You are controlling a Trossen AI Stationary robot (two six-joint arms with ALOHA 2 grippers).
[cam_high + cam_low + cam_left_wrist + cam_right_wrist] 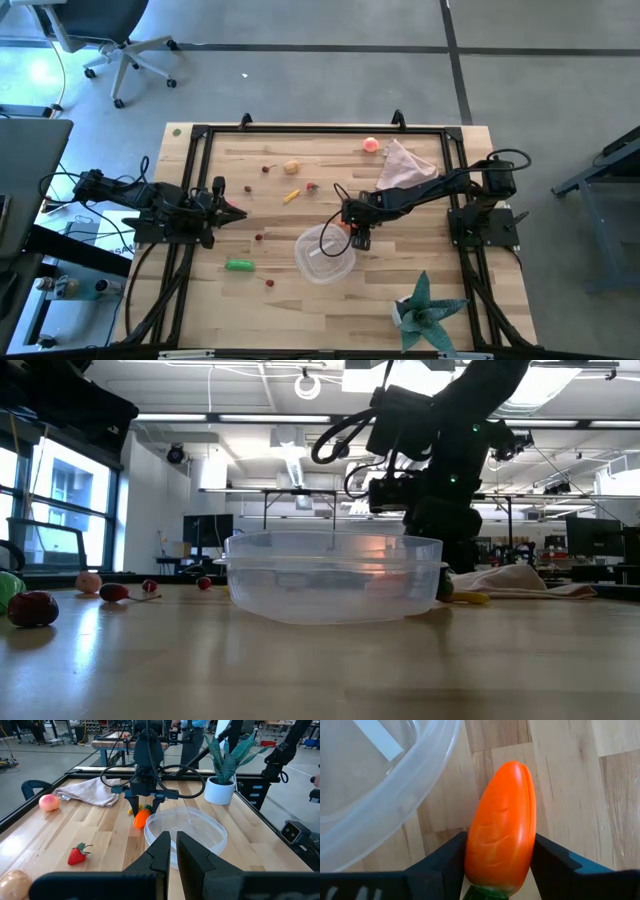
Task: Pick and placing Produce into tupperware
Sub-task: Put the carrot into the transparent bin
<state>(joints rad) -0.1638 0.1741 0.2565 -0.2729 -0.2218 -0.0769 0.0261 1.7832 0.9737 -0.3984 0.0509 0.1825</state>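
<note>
Tabletop of pale wood planks (300, 300) seen from above, with a dark robot arm at each side. The right gripper (359, 236) reaches toward the middle of the table and hangs just beside the rim of the tupperware (325, 254), a clear, shallow, rounded container. Its two dark fingers (445, 862) are closed part way and press on both sides of an orange carrot (502, 832), which they hold with its tip pointing away from the wrist. In the right wrist view the carrot sits over bare wood, next to the container's curved edge and not inside it. The left wrist view shows the same carrot (142, 817) held low near the table, right against the container's outer wall (185, 827).

The left gripper (226, 211) waits near the left edge of the table, its fingers (161, 851) nearly together with a narrow gap and nothing between them.

Other produce lies scattered on the wood: a green pod (239, 265) left of the container, a yellow stick (292, 195), a tan ball (291, 168), a strawberry (77, 855), several tiny red berries (259, 238), and a pink ball (371, 144) near the far edge. A pink cloth (405, 165) lies beside the pink ball. A teal spiky plant in a white pot (425, 310) stands at the near right corner.
</note>
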